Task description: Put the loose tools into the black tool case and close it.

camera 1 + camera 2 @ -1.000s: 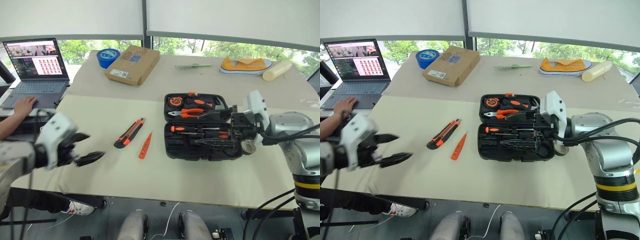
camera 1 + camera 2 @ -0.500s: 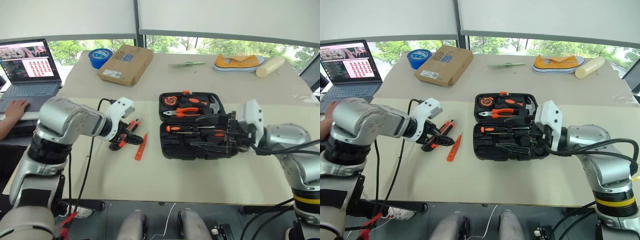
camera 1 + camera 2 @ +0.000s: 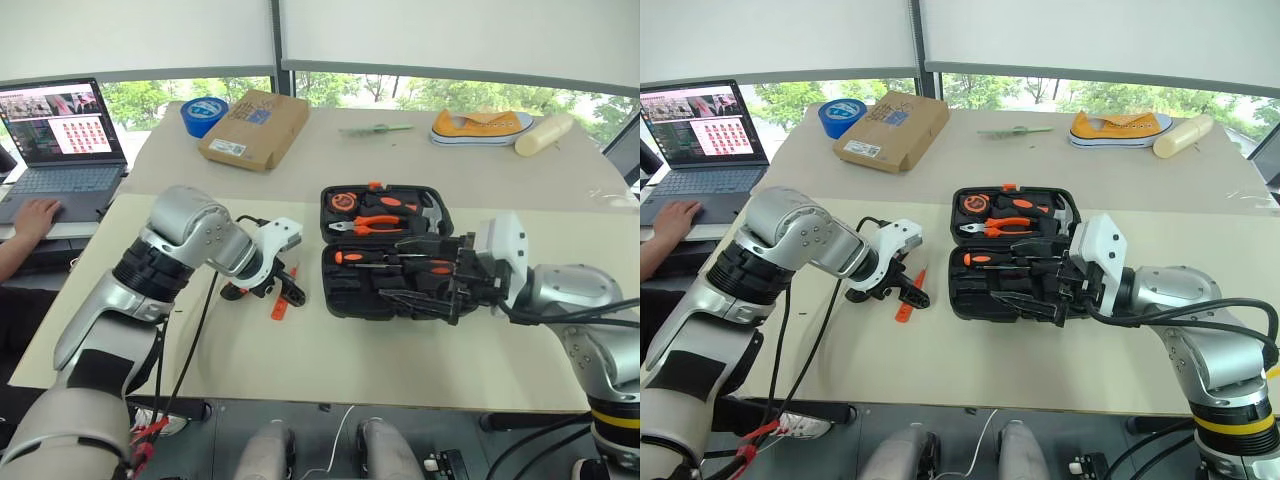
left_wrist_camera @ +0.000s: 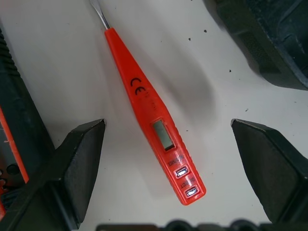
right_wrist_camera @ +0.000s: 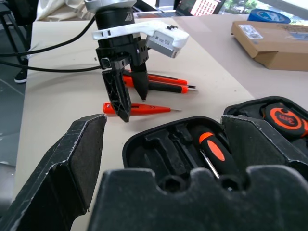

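On the counter (image 3: 250, 370), at nine o'clock from the open black tool case (image 3: 385, 250), the left hand (image 4: 168, 159) points steeply down with its fingers (image 4: 77, 163) spread wide on either side of the slim orange tester screwdriver (image 4: 154, 130), not touching it and holding nothing. The tester lies flat between the utility knife (image 5: 163, 84) at its nine o'clock side and the case at three o'clock; the knife lies just beside it on the counter. Inside the case sit orange-handled screwdrivers (image 3: 385, 260) in the near half and pliers (image 3: 375, 222) and a tape measure (image 3: 345, 201) in the far half. At the case's three o'clock edge, the right hand (image 5: 163, 144) hangs over the near half with its fingers (image 5: 72, 159) wide apart and empty. At eleven o'clock lie a cardboard box (image 3: 253, 128), a blue tape roll (image 3: 205, 112) and a laptop (image 3: 62, 140) with a person's hand (image 3: 35, 215) on it.
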### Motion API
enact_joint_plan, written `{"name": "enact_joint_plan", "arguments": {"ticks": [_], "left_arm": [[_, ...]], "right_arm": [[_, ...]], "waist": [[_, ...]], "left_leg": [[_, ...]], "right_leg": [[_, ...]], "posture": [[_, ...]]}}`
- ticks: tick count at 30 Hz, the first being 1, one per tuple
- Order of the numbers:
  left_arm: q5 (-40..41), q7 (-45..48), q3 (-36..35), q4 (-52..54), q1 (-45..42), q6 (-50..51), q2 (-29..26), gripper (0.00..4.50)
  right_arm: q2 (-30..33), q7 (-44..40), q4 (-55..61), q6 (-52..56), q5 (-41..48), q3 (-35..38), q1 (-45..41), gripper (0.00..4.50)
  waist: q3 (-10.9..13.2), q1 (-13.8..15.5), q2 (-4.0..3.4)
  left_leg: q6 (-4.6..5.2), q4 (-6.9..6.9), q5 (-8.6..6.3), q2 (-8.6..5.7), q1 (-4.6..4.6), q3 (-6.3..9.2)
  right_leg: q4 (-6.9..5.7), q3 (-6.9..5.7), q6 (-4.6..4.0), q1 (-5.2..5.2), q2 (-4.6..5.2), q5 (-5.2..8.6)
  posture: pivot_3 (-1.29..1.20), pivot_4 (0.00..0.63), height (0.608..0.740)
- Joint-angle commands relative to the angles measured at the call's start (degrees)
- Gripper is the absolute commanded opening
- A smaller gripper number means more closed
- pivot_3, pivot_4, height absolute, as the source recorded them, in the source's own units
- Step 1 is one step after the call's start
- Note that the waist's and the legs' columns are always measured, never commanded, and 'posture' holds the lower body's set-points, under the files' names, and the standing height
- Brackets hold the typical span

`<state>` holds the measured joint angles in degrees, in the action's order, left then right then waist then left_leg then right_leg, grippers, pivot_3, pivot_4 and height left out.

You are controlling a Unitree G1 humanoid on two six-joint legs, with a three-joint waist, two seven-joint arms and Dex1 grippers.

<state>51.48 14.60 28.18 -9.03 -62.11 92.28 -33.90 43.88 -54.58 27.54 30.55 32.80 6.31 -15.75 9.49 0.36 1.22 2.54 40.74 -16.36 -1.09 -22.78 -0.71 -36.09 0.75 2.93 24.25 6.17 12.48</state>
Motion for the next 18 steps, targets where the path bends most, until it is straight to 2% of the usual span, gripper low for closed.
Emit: {"name": "enact_joint_plan", "arguments": {"ticks": [1, 9, 10, 18], "left_arm": [[-0.2, -0.3, 2.5, -2.4, 0.6, 0.2, 1.7, 3.42], [0.2, 0.9, 5.6, -2.8, 0.1, 0.2, 1.8, 0.63], [0.1, 1.2, 5.8, -2.8, -0.1, 0.2, 1.7, 0.42], [-6.2, 6.4, 7.8, -0.6, -2.0, -0.6, 0.1, 0.41]], "right_arm": [[-0.1, 1.0, 2.2, -0.9, 1.1, 1.6, 0.0, 4.5], [-0.2, 1.3, 2.2, -1.1, 1.2, 1.6, 0.0, 4.5], [-0.2, 1.3, 2.2, -1.1, 1.2, 1.6, 0.0, 4.5], [-0.2, 1.1, 1.3, -1.5, 0.8, 1.4, -0.1, 4.5]], "waist": [[0.0, 0.2, -0.01], [0.0, 0.3, -0.01], [0.0, 0.3, -0.01], [0.0, 0.2, -0.02]], "left_leg": [[0.01, 0.0, 0.01, -0.01, 0.0, 0.0], [0.01, 0.01, 0.01, -0.07, 0.02, 0.0], [0.01, 0.02, 0.01, -0.07, 0.02, 0.0], [0.02, 0.01, 0.01, -0.07, 0.02, 0.0]], "right_leg": [[0.0, 0.01, 0.01, 0.0, 0.02, 0.01], [-0.02, 0.0, 0.04, -0.05, 0.04, 0.02], [-0.01, 0.0, 0.03, -0.05, 0.04, 0.02], [0.0, 0.0, 0.04, -0.05, 0.04, 0.02]], "posture": [[0.0, 0.15, 0.735], [0.0, 0.15, 0.735], [0.0, 0.15, 0.735], [0.0, 0.15, 0.735]]}}
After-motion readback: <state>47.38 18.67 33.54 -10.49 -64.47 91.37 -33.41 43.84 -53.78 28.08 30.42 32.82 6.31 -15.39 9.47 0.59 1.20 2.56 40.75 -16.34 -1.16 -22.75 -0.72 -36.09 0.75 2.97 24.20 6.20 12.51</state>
